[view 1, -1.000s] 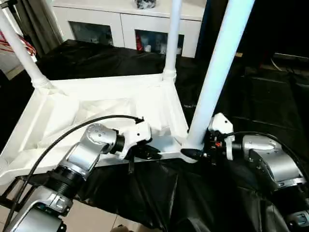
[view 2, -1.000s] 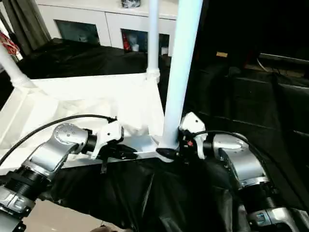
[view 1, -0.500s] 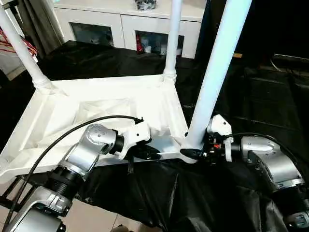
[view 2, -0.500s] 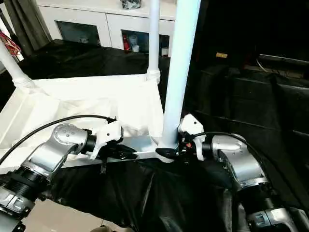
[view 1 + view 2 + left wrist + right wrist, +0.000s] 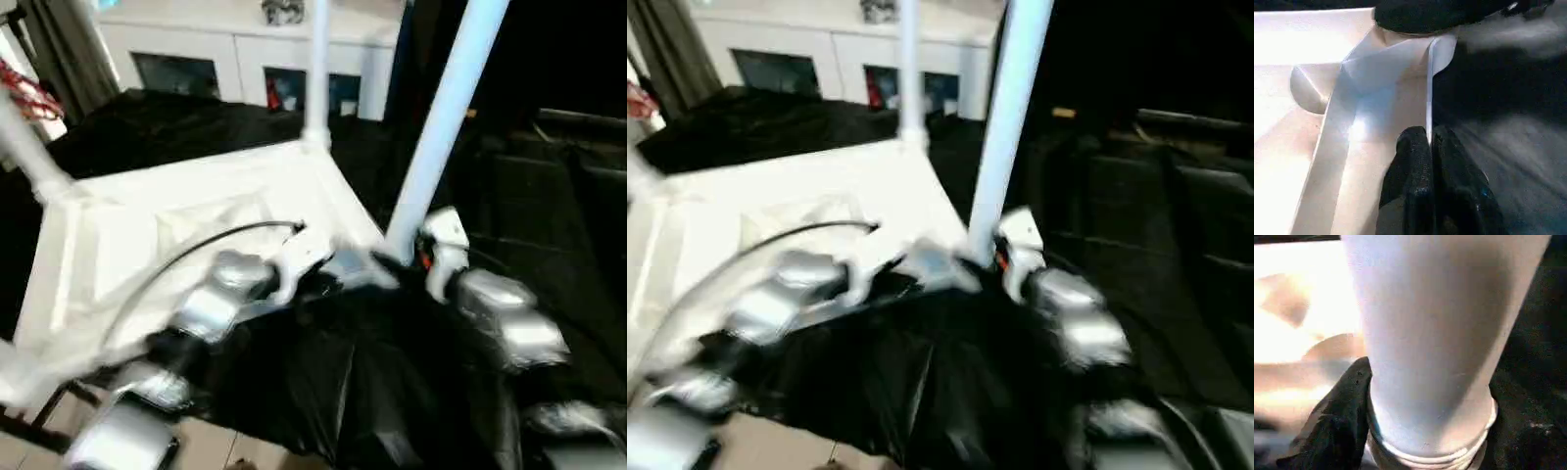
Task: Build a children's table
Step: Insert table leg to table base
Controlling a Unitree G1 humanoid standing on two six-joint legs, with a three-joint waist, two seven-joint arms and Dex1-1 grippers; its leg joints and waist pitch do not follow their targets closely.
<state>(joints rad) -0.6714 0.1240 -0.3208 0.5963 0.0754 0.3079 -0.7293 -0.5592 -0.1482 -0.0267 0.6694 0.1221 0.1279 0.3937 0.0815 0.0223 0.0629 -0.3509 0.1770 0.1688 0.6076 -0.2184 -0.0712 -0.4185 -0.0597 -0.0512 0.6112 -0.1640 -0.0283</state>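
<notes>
The white tabletop [image 5: 176, 206] lies upside down on black cloth, ribbed underside up. Three white tube legs stand in its corner sockets: the near right leg [image 5: 441, 127], a far leg [image 5: 316, 69] and a left leg [image 5: 24, 147]. My left gripper [image 5: 1429, 147] is shut on the tabletop's thin near rim, close to the corner. My right gripper [image 5: 400, 262] grips the near right leg [image 5: 1435, 333] just above its socket; one black finger [image 5: 1347, 401] presses against its side, and the other is hidden behind the tube.
A white cabinet with glass doors [image 5: 235, 59] stands behind the table. Black cloth [image 5: 372, 372] covers the work surface and hangs over its near edge. Dark furniture lies to the right, and pale floor [image 5: 245, 455] shows below.
The whole picture has shifted and blurred, so the camera has moved. Both grippers keep the same holds on the rim and the leg.
</notes>
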